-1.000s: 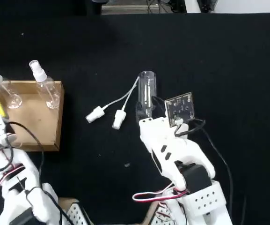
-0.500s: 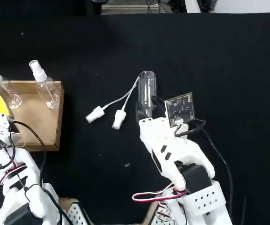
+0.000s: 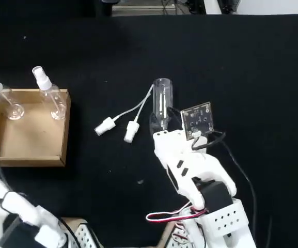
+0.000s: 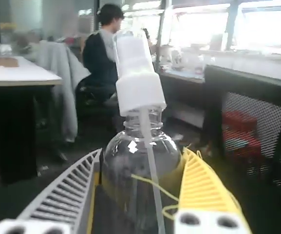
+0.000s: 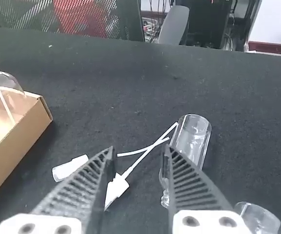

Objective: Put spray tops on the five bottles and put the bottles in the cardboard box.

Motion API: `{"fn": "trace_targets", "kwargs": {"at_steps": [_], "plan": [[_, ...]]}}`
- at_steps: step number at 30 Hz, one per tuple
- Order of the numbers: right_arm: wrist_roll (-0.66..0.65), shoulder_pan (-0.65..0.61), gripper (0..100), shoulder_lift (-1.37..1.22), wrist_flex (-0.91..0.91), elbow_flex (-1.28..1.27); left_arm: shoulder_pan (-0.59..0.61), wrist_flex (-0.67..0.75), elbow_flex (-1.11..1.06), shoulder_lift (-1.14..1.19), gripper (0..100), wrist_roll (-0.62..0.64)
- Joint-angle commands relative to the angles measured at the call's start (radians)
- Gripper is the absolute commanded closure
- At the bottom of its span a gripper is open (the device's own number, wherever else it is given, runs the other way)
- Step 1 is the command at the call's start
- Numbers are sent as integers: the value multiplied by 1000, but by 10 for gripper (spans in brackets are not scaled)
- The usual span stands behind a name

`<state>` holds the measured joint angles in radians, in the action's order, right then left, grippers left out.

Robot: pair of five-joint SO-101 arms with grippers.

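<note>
we're reading no text, label, number or sign here: the brown cardboard box (image 3: 30,137) is plain, and the clear plastic spray bottles (image 3: 55,103) carry no legible print.

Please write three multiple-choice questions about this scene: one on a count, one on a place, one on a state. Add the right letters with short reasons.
1. How many bottles stand in the cardboard box? A) two B) none C) five
2. Where do the loose spray tops lie? A) inside the box B) on the table, between the box and the lying bottle C) stacked on the lying bottle
3. The left gripper is: A) open, empty B) shut on a bare tube C) shut on a capped bottle
Answers: 1 A, two capped ones stand inside; 2 B, the high view shows both there; 3 C, its fingers flank the bottle's body.
</note>
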<state>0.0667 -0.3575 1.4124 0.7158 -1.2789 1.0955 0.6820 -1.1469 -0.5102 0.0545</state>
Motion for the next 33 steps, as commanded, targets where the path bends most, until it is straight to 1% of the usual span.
{"fn": "trace_targets", "kwargs": {"at_steps": [1, 5, 7, 11, 15, 21, 24, 27, 29, 31, 33], "plan": [[-6, -6, 871, 13, -29, 4, 58, 118, 125, 77, 971, 2], [-6, -6, 871, 13, -29, 4, 65, 440, 33, 203, 971, 2], [-6, -6, 871, 13, -29, 4, 65, 560, 12, 284, 971, 2], [-6, -6, 871, 13, -28, 4, 68, 698, 33, 463, 971, 0], [-6, -6, 871, 13, -28, 4, 70, 812, 62, 572, 971, 0], [-6, -6, 871, 13, -28, 4, 65, 822, 85, 592, 971, 0], [-6, -6, 871, 13, -26, 4, 87, 763, 114, 623, 971, 3], [-6, -6, 871, 13, -26, 4, 113, 752, 145, 684, 971, 2], [-6, -6, 871, 13, -26, 4, 173, 753, 159, 744, 970, 0], [-6, -6, 871, 13, -23, 4, 214, 753, 219, 809, 970, -3], [-6, -6, 871, 13, -23, 4, 265, 753, 283, 881, 970, -54]]}}
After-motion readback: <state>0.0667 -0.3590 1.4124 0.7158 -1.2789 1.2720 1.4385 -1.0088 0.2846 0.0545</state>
